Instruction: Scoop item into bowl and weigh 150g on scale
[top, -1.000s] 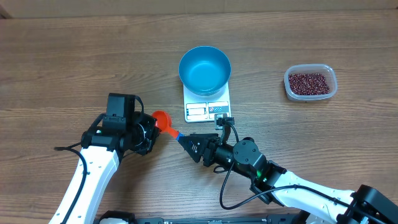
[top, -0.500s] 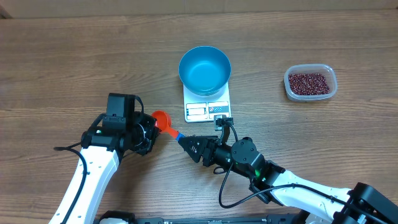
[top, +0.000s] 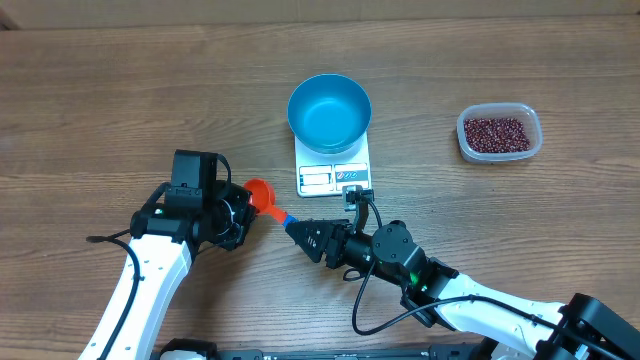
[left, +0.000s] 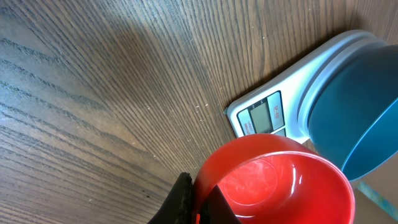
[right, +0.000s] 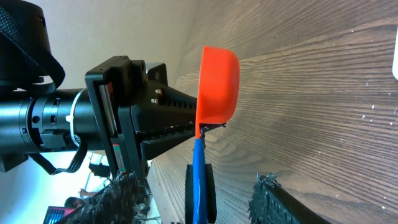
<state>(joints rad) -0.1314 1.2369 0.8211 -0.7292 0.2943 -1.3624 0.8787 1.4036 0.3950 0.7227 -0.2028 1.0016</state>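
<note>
The blue bowl (top: 329, 110) stands empty on the white scale (top: 333, 172), both also in the left wrist view: the bowl (left: 357, 106) and the scale (left: 273, 112). The beans (top: 497, 132) fill a clear tub at the right. A red scoop (top: 260, 192) with a blue handle (top: 283, 215) hangs between the arms. My left gripper (left: 199, 200) is shut on the rim of the scoop's empty cup (left: 280, 180). My right gripper (right: 202, 202) is open. Its fingers straddle the blue handle (right: 198, 174) with a gap on each side.
The clear plastic tub (top: 531, 118) sits on the wooden table about a bowl's width right of the scale. The scale's display (top: 317, 178) faces the arms. A black cable (top: 365, 210) loops above the right wrist near the scale's front edge.
</note>
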